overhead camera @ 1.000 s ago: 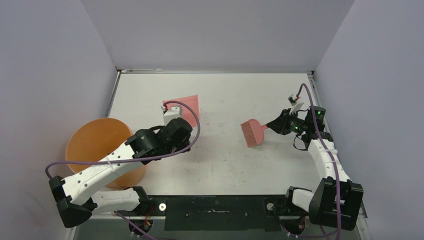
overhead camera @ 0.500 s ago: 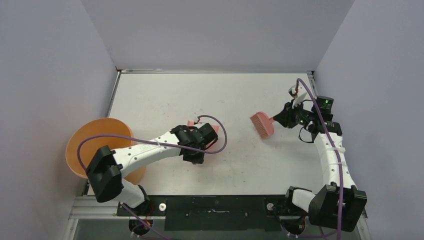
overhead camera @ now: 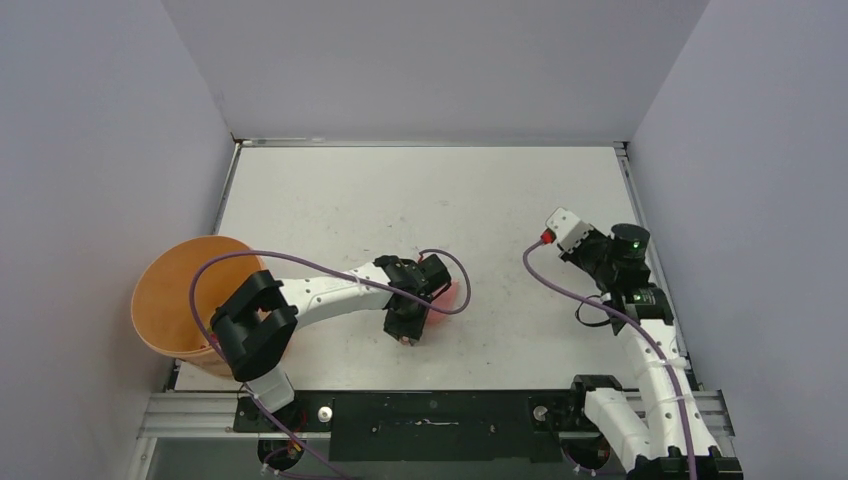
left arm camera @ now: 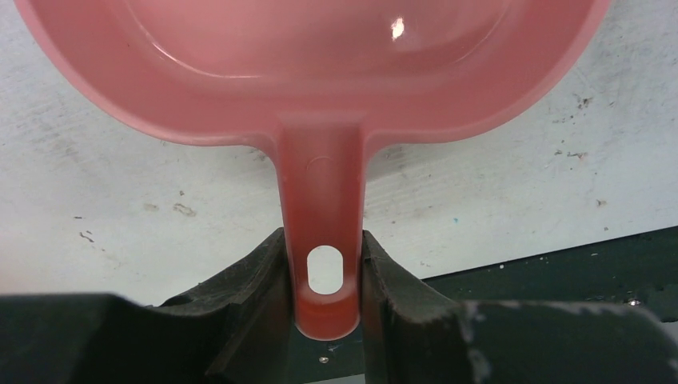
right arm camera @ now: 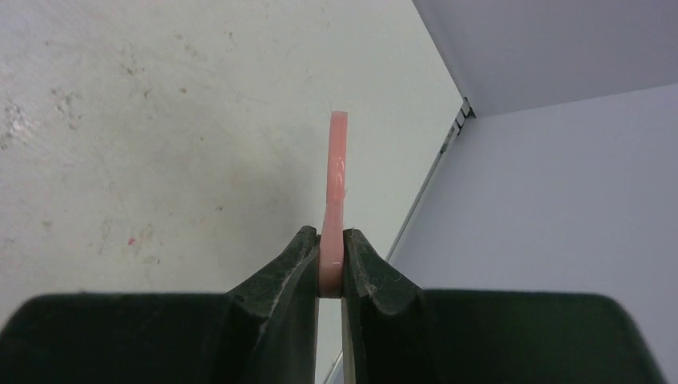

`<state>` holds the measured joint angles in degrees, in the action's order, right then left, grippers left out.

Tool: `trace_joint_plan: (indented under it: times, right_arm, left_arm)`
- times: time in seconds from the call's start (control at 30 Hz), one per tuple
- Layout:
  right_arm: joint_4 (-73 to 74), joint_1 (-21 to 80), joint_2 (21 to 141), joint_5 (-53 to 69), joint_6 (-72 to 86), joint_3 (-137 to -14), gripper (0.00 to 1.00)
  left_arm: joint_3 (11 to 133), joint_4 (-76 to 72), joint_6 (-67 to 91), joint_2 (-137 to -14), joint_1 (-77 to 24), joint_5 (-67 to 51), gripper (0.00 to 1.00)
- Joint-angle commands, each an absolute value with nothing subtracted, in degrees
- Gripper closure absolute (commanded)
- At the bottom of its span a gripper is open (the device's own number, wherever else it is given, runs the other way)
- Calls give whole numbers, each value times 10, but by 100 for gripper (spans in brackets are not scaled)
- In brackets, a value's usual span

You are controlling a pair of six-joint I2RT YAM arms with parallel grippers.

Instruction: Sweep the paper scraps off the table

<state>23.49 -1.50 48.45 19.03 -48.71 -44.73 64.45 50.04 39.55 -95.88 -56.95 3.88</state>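
No paper scraps show in any view. The white table point(overhead camera: 330, 200) is scuffed. My left gripper point(overhead camera: 425, 305) is near the table's front middle, shut on the handle point(left arm camera: 324, 272) of the pink dustpan point(left arm camera: 320, 64), whose pan lies ahead of the fingers. In the top view only a pink edge of the dustpan point(overhead camera: 456, 293) shows past the wrist. My right gripper point(overhead camera: 585, 245) is at the right side, shut on the pink brush point(right arm camera: 334, 184), seen edge-on between the fingers point(right arm camera: 288, 272). The brush is hidden under the wrist in the top view.
A round orange bucket point(overhead camera: 170, 300) stands off the table's front left corner, partly under the left arm. Grey walls close the back and both sides. A metal rim point(overhead camera: 628, 190) runs along the right edge. The dark front rail point(left arm camera: 560, 272) lies near the left gripper.
My left arm has come down toward the table's front middle, carrying the dustpan. My right arm has drawn the brush right and turned, so the brush head no longer shows from above.
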Motion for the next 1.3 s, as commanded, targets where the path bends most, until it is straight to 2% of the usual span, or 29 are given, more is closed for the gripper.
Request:
trace_joint_plan:
  times: [0.0, 0.1, 0.3, 0.37, 0.5, 0.6, 0.67, 0.8, 0.83, 0.9, 0.97, 1.1, 1.27]
  right_arm:
    - [163, 21, 440, 94, -575, -386, 92]
    - [184, 41, 442, 102, -576, -360, 90]
    - [288, 56, 474, 175, -577, -353, 81]
    - [334, 56, 474, 208, -577, -367, 72]
    - [412, 56, 447, 290, -570, -402, 41]
    - [452, 55, 434, 340, -538, -432, 23]
    - [467, 55, 443, 369, -489, -458, 16]
    - [499, 55, 509, 417, -396, -513, 11]
    - [493, 52, 529, 426, -365, -524, 4]
    - [452, 41, 550, 414, -285, -528, 9]
    - [413, 32, 563, 401, -233, -529, 10]
    - [255, 24, 525, 312, -55, -483, 10]
    - [133, 24, 472, 244, 13, -406, 10]
  left_arm:
    - [684, 473, 374, -976, -564, 25, 100]
    - [702, 467, 366, -992, -562, 23, 99]
    - [712, 454, 363, -1011, -562, 21, 84]
    - [710, 453, 363, -1011, -562, 22, 77]
    - [708, 457, 362, -991, -562, 24, 70]
    - [708, 471, 350, -968, -562, 29, 64]
    - [707, 482, 337, -946, -563, 38, 63]
    - [679, 473, 310, -876, -564, 64, 61]
    - [660, 457, 299, -842, -566, 83, 60]
    - [628, 425, 290, -786, -568, 116, 57]
    - [591, 385, 276, -724, -568, 138, 54]
    - [495, 299, 256, -607, -559, 184, 40]
    - [415, 235, 241, -523, -550, 222, 21]
